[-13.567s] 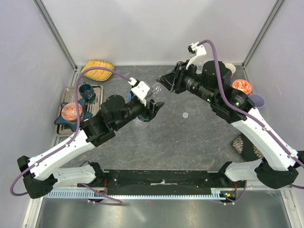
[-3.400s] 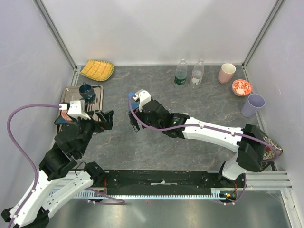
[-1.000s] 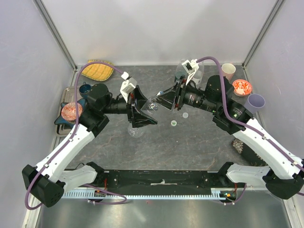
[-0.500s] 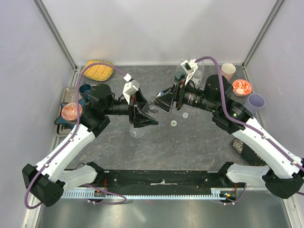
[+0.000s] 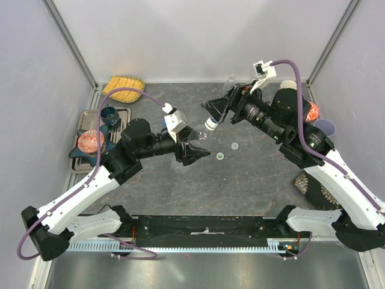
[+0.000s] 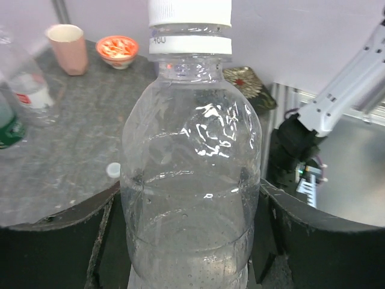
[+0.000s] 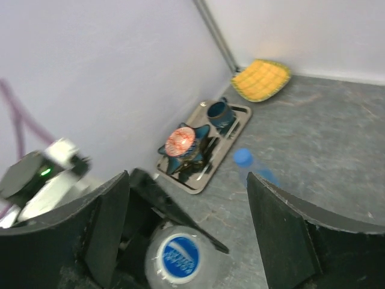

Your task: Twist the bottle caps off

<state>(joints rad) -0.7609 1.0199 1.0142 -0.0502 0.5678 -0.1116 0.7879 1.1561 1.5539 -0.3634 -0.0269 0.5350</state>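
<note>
Clear glossy plastic bottle [image 6: 191,180] w/ crinkles; white ribbed plastic cap [image 6: 189,11]. Matt grey stone-look table [image 5: 252,180]. Shiny metal tray [image 5: 122,118], mid-left of frame.

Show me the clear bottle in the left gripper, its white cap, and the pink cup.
clear bottle [image 6: 192,180], left wrist view, middle of its body.
white cap [image 6: 189,11], left wrist view, its side wall.
pink cup [image 6: 65,42], left wrist view, its outer wall.
</note>
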